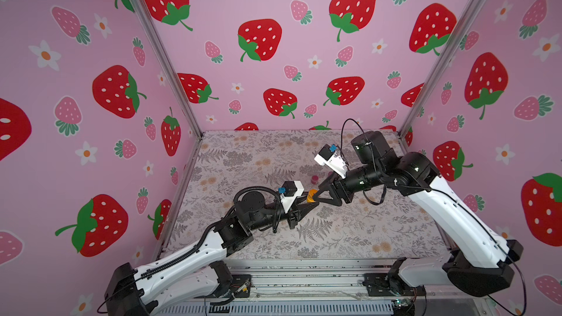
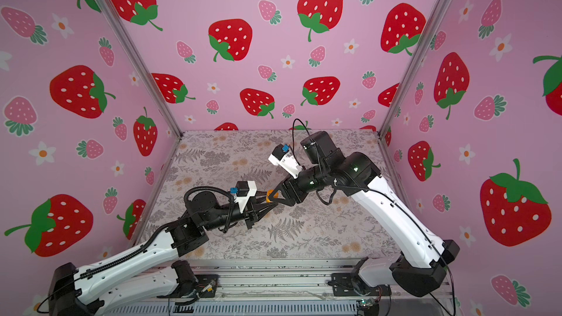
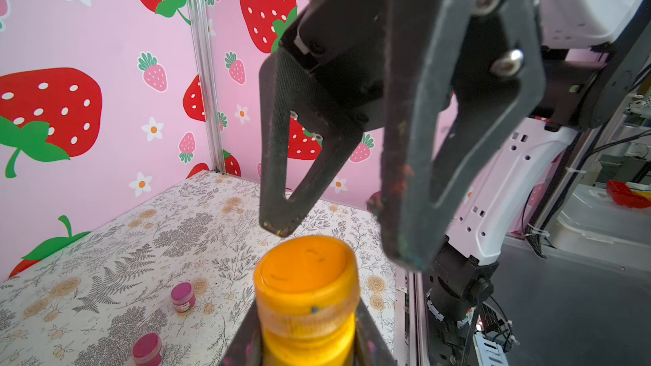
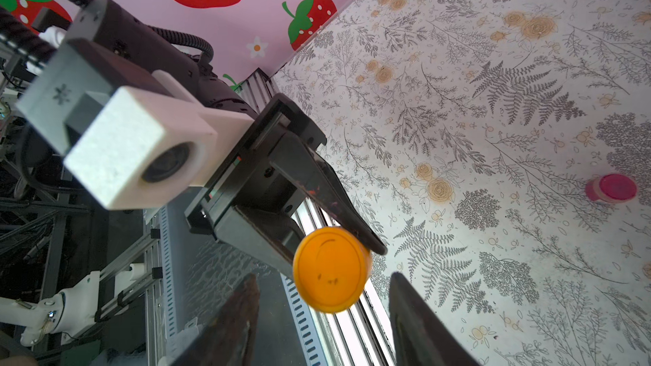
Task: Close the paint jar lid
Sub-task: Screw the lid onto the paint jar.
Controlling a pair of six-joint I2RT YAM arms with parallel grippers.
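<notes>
An orange paint jar (image 3: 306, 336) is held off the table, with my left gripper (image 3: 307, 345) shut on its body. Its orange lid (image 3: 304, 272) sits on the jar's mouth; how tightly it sits I cannot tell. In the right wrist view the lid (image 4: 331, 269) faces the camera. My right gripper (image 4: 324, 278) is open, with a finger on each side of the lid and a gap on both sides. In both top views the jar (image 1: 310, 196) (image 2: 269, 196) hangs between the two grippers over the middle of the table.
Two small pink jars (image 3: 183, 296) (image 3: 147, 348) stand on the flower-patterned table (image 3: 105, 258), behind the held jar; one shows in a top view (image 1: 314, 179). Strawberry-patterned walls close in three sides. A metal rail (image 1: 304, 272) runs along the front edge.
</notes>
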